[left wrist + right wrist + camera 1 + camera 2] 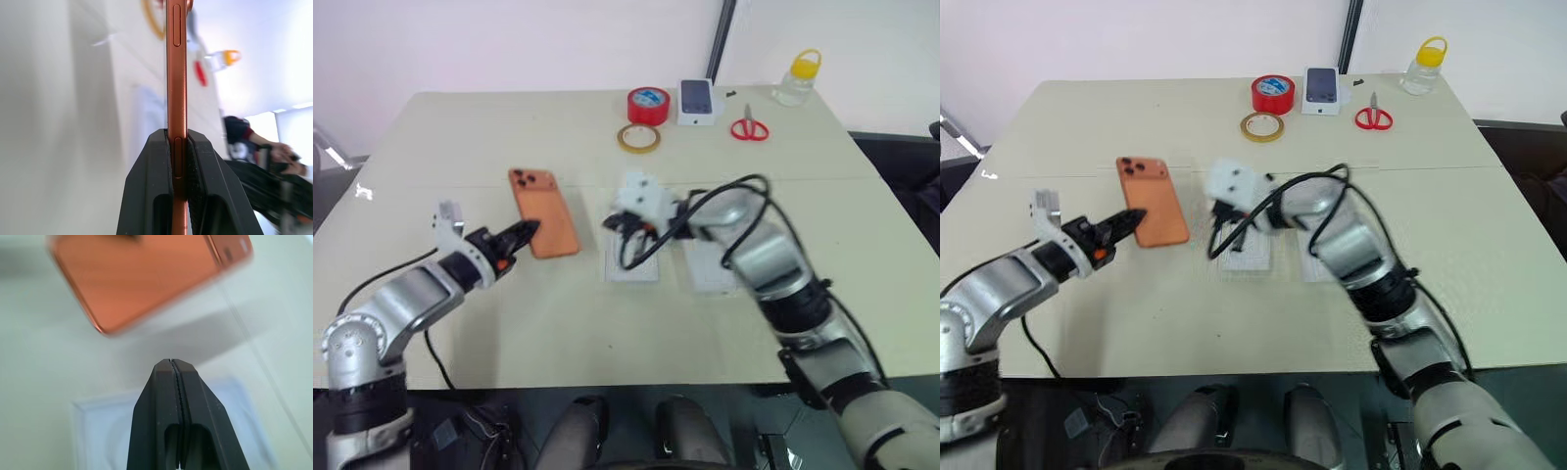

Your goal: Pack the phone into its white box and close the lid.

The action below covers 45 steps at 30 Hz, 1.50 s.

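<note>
My left gripper (525, 233) is shut on the edge of the copper-orange phone (546, 217), which is held off the table with its back and lenses showing. In the left wrist view the phone (176, 73) runs edge-on between the fingers (151, 186). My right gripper (171, 361) is shut and holds nothing. It hovers beside the phone (142, 279), above a white shallow cardboard piece (631, 266). A second white piece (707, 269) lies next to it, partly hidden under the right arm. I cannot tell which is the white box and which the lid.
At the table's far side stand a red tape roll (648, 105), a yellowish tape ring (637, 138), a small white box with a phone picture (697, 101), red scissors (750, 128) and a jar with a yellow lid (798, 78). A black cable loops over my right wrist.
</note>
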Tool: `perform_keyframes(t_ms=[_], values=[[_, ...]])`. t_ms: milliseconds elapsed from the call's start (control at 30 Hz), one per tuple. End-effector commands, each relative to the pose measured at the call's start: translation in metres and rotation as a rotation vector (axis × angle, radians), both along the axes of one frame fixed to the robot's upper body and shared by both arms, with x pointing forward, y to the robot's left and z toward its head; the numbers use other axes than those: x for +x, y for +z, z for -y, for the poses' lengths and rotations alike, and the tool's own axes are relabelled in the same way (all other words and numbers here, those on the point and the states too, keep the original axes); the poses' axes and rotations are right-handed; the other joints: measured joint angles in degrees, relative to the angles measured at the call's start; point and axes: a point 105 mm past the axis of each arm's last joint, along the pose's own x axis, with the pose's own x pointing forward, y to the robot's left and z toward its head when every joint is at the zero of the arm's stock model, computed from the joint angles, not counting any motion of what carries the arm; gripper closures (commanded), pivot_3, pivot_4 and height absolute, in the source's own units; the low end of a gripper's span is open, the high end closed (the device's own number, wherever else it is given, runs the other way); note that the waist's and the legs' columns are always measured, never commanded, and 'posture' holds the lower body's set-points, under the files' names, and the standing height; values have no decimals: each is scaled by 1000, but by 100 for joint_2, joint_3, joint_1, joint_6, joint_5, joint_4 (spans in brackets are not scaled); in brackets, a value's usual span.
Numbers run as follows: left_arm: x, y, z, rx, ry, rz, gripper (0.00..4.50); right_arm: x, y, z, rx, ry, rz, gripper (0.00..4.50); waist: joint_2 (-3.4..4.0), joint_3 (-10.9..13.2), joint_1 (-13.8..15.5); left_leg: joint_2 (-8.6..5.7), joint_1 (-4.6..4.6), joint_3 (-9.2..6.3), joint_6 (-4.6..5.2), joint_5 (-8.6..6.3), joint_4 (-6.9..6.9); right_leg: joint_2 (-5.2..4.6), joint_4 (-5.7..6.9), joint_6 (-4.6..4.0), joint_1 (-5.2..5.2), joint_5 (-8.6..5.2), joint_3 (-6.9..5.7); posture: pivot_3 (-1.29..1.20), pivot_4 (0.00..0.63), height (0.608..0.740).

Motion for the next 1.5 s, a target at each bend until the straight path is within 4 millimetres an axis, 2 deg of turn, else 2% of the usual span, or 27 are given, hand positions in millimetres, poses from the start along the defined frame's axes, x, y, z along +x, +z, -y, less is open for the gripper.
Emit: perform_keyframes(t_ms=[33,200,333,633,700,733,800,933,1133,1233,1400,1500], values=[[8,-2,31,-14,-97,-31,4481,-3,10,15,46,-4,22,4500,-1,1,-28,0,0,0,0,0,-2,0,0,0,0,0,0,0,150,740],[23,-23,69,2,-200,-106,4481,2,3,43,16,-95,24,4500,-3,2,-64,7,0,8,-1,2,1,7,11,0,-8,0,8,0,150,740],[28,-33,74,26,-235,-130,4481,1,1,48,13,-122,24,4500,-6,4,-68,8,0,9,-1,2,1,8,13,0,-10,0,9,0,150,740],[29,-40,84,58,-309,-140,4481,2,-3,54,2,-158,28,4500,-13,8,-31,6,-5,7,-1,2,4,6,10,0,-9,0,8,0,150,740],[29,-40,85,57,-313,-137,3547,3,-4,55,-5,-160,29,4500,-13,8,-33,6,-5,7,-1,2,4,6,11,0,-9,0,8,0,150,740],[29,-40,85,56,-314,-135,3285,4,-5,55,-8,-161,30,4500,-13,8,-33,6,-5,7,-1,2,4,6,11,0,-9,0,8,0,150,740],[28,-38,86,57,-316,-129,2381,4,-5,55,-12,-161,30,4500,-13,8,-36,7,-5,7,-1,2,4,6,11,0,-10,0,8,0,150,740],[27,-32,82,76,-314,-104,357,4,-6,53,-15,-153,30,4500,-13,8,-33,7,-5,7,-1,2,5,6,11,0,-8,0,8,0,150,740],[22,-22,69,234,-314,-26,357,6,-9,53,-32,-152,30,4500,-13,8,-44,8,-5,7,-1,2,4,7,12,0,-10,0,8,0,150,740],[19,-10,63,290,-313,38,357,7,-13,56,-62,-156,32,4500,-13,8,-31,7,-5,7,-1,2,6,6,11,0,-9,0,8,0,150,740],[20,-9,36,513,-246,115,357,6,-25,55,-128,-158,27,4500,-12,9,-56,7,-5,7,-1,2,3,7,11,0,-11,0,9,0,150,740],[23,-16,22,692,-235,146,1194,6,-35,52,-181,-151,25,4500,-11,10,-51,8,-4,7,-2,3,0,8,12,0,-11,0,8,0,150,740]])
